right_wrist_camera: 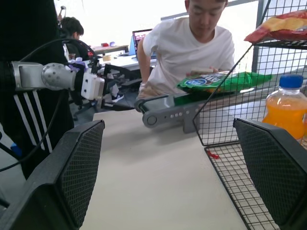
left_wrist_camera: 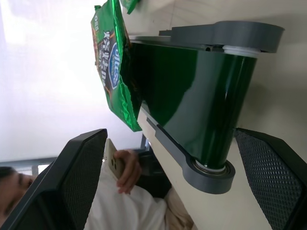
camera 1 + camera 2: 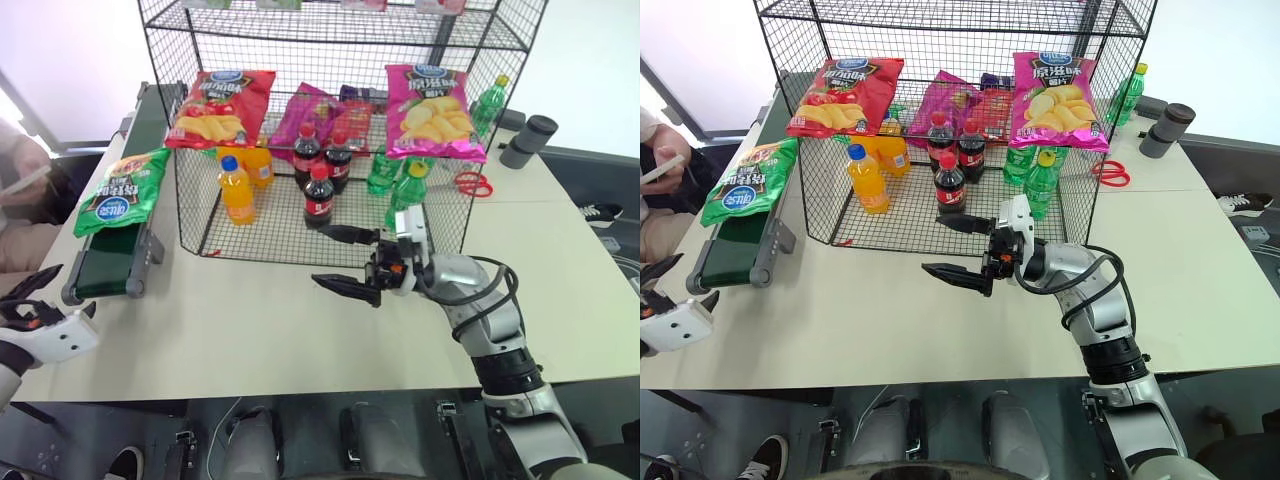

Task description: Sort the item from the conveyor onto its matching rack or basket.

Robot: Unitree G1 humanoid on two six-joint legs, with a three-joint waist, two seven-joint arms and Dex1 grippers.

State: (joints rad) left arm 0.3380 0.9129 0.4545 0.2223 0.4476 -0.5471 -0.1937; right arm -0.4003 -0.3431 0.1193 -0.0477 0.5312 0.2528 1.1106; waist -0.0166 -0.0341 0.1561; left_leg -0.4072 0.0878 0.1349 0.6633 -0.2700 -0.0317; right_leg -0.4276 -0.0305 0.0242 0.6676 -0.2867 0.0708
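The green crisps bag (image 3: pixel 122 190) lies on the conveyor (image 3: pixel 110 262). The left gripper (image 3: pixel 45 300) and the right gripper (image 3: pixel 350 262) are both spread wide, holding nothing.

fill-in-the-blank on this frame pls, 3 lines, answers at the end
1. The green crisps bag lies on the ______.
2. Both the left gripper and the right gripper are ______.
3. The orange bottle stands inside the wire pen, under the ______ crisps bag on the rack.

Missing words: conveyor; open; red
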